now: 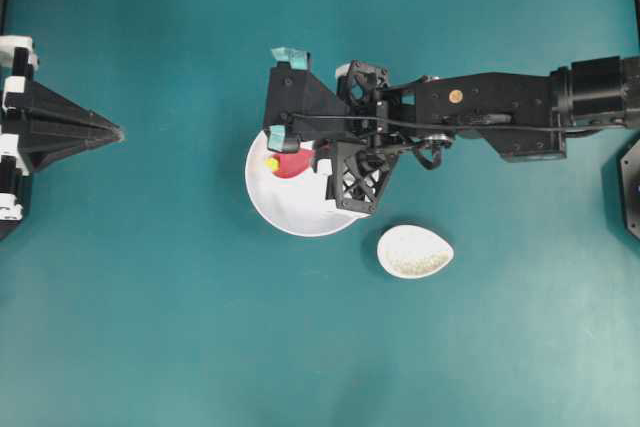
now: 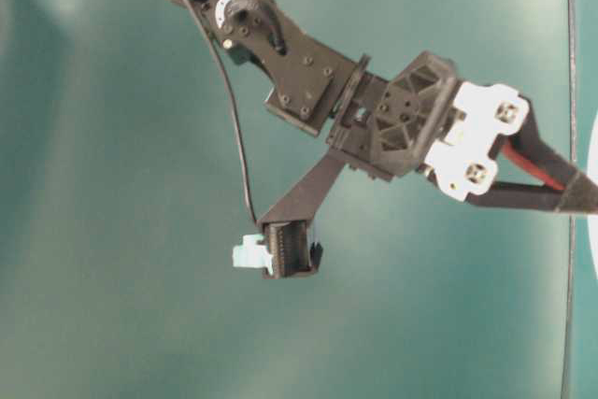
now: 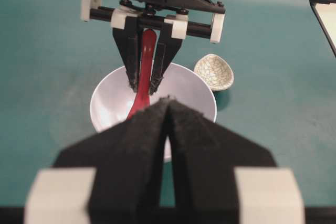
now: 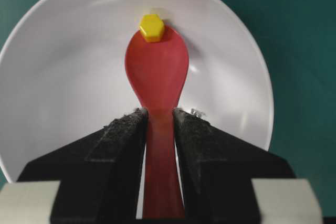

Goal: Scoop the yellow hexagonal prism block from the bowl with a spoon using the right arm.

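Observation:
My right gripper point(image 4: 159, 115) is shut on the handle of the pink-red spoon point(image 4: 157, 69), whose head lies low inside the white bowl point(image 4: 63, 77). The yellow hexagonal prism block point(image 4: 151, 27) sits at the far tip of the spoon head and touches it; I cannot tell whether it rests on the spoon or against it. From overhead, the block point(image 1: 271, 163) is just left of the spoon point(image 1: 293, 163) in the bowl point(image 1: 300, 212), under the right arm point(image 1: 480, 112). My left gripper point(image 1: 118, 133) stays shut and empty at the table's left side, well away from the bowl.
A small speckled egg-shaped dish point(image 1: 414, 251) stands just right of the bowl, below the right arm. In the left wrist view that dish point(image 3: 214, 72) is behind the bowl point(image 3: 107, 106). Teal table point(image 1: 150, 327) surrounds everything.

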You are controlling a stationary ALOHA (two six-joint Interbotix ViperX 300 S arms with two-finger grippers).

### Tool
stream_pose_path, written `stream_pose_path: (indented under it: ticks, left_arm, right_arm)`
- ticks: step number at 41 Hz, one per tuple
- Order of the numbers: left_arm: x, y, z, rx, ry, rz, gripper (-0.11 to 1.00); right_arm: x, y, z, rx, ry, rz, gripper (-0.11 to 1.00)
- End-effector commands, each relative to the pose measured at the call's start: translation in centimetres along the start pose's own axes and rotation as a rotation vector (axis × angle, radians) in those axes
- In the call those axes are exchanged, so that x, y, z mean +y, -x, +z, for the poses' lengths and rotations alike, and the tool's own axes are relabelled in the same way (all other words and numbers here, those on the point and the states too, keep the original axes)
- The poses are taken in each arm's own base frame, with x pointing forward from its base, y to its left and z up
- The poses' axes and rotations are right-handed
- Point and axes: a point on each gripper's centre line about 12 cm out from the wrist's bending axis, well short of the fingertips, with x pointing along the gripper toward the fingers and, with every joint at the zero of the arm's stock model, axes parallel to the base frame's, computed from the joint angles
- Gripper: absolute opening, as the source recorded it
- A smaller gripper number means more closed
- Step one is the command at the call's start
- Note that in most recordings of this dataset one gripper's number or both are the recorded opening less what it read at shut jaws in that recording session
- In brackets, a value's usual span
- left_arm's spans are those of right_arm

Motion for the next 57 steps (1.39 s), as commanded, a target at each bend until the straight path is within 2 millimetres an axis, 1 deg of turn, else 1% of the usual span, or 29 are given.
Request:
stream_pose_path:
  ticks: [1, 18, 24, 34, 45, 49, 57]
  left_arm:
    - [0.0, -0.1, 1.3, -0.031, 0.0, 0.0, -0.01]
    - [0.0, -0.1, 1.3, -0.032, 0.003, -0.001, -0.01]
    - [-0.1, -0.1, 1.3, -0.035, 0.02, -0.001, -0.01]
    - [0.0, -0.1, 1.3, -0.035, 0.028, 0.0, -0.01]
    - [-0.1, -0.1, 1.4, -0.037, 0.026, -0.001, -0.01]
    - [-0.1, -0.1, 1.5, -0.04, 0.029, -0.002, -0.01]
    - [-0.1, -0.1, 1.5, -0.04, 0.029, -0.002, -0.01]
  right_arm:
    - [0.0, 1.9, 1.0, -0.09, -0.022, 0.017, 0.25]
    - [0.3, 3.1, -0.7, -0.229, -0.095, 0.07, 0.25]
    - [0.4, 3.5, -1.7, -0.286, -0.119, 0.085, 0.25]
    - [0.8, 3.6, -3.8, -0.393, -0.162, 0.12, 0.25]
    - [0.8, 3.0, -6.3, -0.474, -0.217, 0.151, 0.25]
    - [0.8, 2.9, -6.9, -0.491, -0.229, 0.158, 0.25]
    - [0.8, 2.9, -7.1, -0.501, -0.231, 0.161, 0.25]
